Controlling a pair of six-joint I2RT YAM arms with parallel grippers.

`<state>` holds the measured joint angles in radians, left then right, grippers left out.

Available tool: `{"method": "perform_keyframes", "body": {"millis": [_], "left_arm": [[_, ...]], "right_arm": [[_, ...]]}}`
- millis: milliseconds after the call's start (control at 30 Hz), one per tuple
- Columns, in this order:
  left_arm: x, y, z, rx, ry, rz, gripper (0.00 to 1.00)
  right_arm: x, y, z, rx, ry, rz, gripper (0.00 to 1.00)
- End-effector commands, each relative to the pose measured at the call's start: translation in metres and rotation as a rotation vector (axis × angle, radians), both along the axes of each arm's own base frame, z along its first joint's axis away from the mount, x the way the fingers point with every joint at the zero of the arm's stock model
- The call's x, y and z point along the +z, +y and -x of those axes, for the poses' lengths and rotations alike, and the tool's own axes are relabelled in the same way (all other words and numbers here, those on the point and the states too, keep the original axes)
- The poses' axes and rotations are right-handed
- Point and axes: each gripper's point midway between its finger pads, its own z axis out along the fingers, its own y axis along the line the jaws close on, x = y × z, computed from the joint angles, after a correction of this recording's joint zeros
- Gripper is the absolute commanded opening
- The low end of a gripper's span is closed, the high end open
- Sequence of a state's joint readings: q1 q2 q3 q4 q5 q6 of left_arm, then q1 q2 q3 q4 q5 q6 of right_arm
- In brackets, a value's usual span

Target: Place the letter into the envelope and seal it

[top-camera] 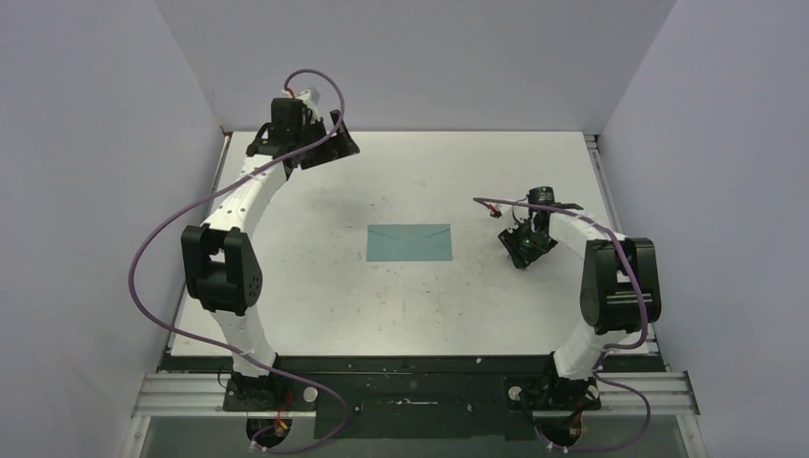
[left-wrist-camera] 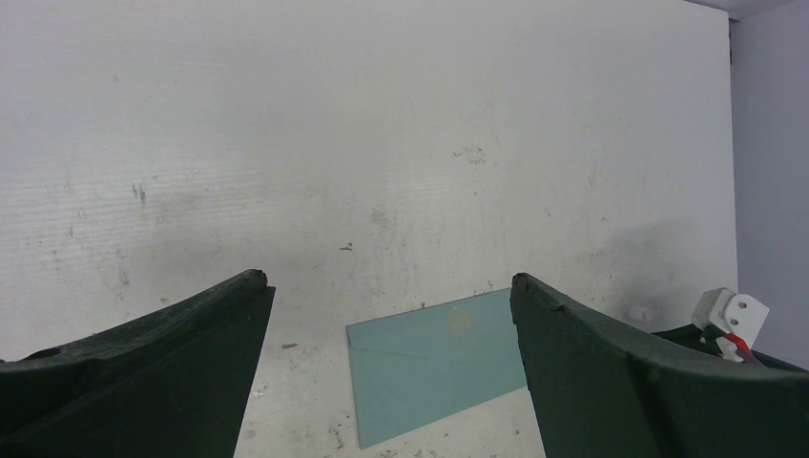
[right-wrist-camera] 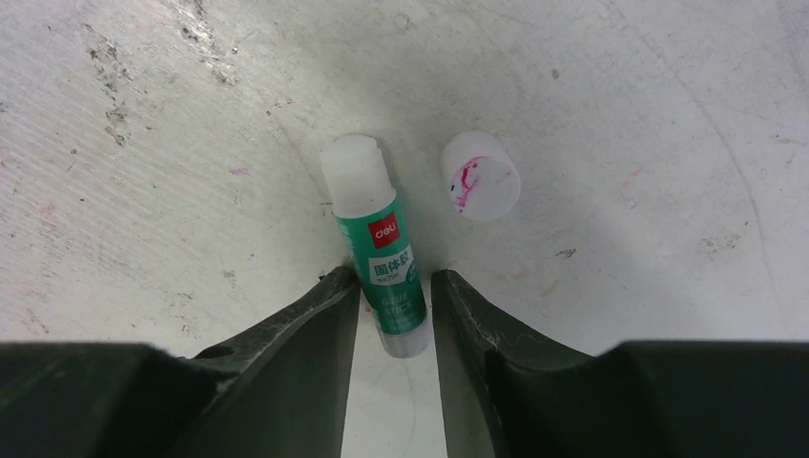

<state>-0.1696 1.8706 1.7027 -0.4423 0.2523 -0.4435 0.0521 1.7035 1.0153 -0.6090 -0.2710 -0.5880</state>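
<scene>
1. The table [top-camera: 477, 172] was a flat white slab, its matt surface scuffed with grey marks and small dark specks
2. The envelope [top-camera: 409, 242] lay flat near the table's middle, between the two arms and touching neither; it was a thin teal paper rectangle with its long sides running left to right, and faint lines made a shallow V across its face
3. In the left wrist view the envelope [left-wrist-camera: 434, 367] had crisp straight edges and a pale round smudge near the middle of its far edge
4. The left gripper [left-wrist-camera: 391, 286] hung over the far left part of the table, well apart from the envelope, with its jaws spread wide and nothing between them; its fingers [left-wrist-camera: 200, 334] were dark, broad, tapering wedges with rough blunt tips
5. The right gripper [right-wrist-camera: 396, 281] was down at the table on the right, well apart from the envelope, its jaws narrowed around the lower end of a glue stick [right-wrist-camera: 372, 229]
6. Both fingers sat close beside the stick, but they were not pinching it
7. The glue stick was a small cylinder lying on its side, with a white top and base, a green printed label and its rounded white end bare
8. Its cap [right-wrist-camera: 480, 175], a short white plastic cup smeared with pink, lay just beside the stick's bare end, not touching it
</scene>
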Motion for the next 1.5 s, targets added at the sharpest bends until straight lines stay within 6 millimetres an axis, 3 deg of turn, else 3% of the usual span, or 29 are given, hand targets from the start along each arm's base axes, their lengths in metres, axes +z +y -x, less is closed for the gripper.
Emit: {"method": "perform_keyframes", "body": {"millis": [0,133,267,433,600,733,967,1100,1233,1367,1467], "left_arm": [[0.024,-0.006,-0.008,-0.019,-0.063,0.03,0.97],[0.028,-0.001,-0.007,0.008,-0.075,0.015,0.96],[0.032,0.012,-0.006,0.05,-0.091,-0.013,0.96],[0.036,0.013,-0.005,0.034,-0.103,-0.011,0.96],[0.04,-0.004,0.0,-0.03,-0.11,0.061,0.99],[0.045,-0.022,0.006,-0.093,-0.125,0.129,0.99],[0.073,-0.07,0.026,-0.243,-0.217,0.249,0.99],[0.093,-0.099,0.038,-0.317,-0.313,0.336,0.98],[0.112,-0.125,0.05,-0.375,-0.369,0.445,0.97],[0.124,-0.145,0.065,-0.437,-0.408,0.478,0.97],[0.131,-0.149,0.072,-0.448,-0.432,0.512,0.97]], "right_arm": [[0.003,-0.004,0.011,0.004,0.01,0.025,0.38],[-0.002,-0.003,0.018,0.006,0.03,0.045,0.44],[-0.001,-0.005,0.022,0.012,0.035,0.067,0.4],[0.001,0.002,0.028,0.028,0.042,0.038,0.25],[0.011,0.021,0.021,0.05,-0.007,-0.047,0.06],[0.042,0.04,0.007,0.057,-0.124,-0.17,0.05],[0.106,0.078,-0.026,0.004,-0.362,-0.432,0.05],[0.166,0.107,-0.06,-0.087,-0.574,-0.652,0.05],[0.22,0.14,-0.062,-0.108,-0.722,-0.802,0.05],[0.243,0.161,-0.064,-0.152,-0.734,-0.888,0.05],[0.259,0.166,-0.064,-0.211,-0.731,-0.969,0.05]]}}
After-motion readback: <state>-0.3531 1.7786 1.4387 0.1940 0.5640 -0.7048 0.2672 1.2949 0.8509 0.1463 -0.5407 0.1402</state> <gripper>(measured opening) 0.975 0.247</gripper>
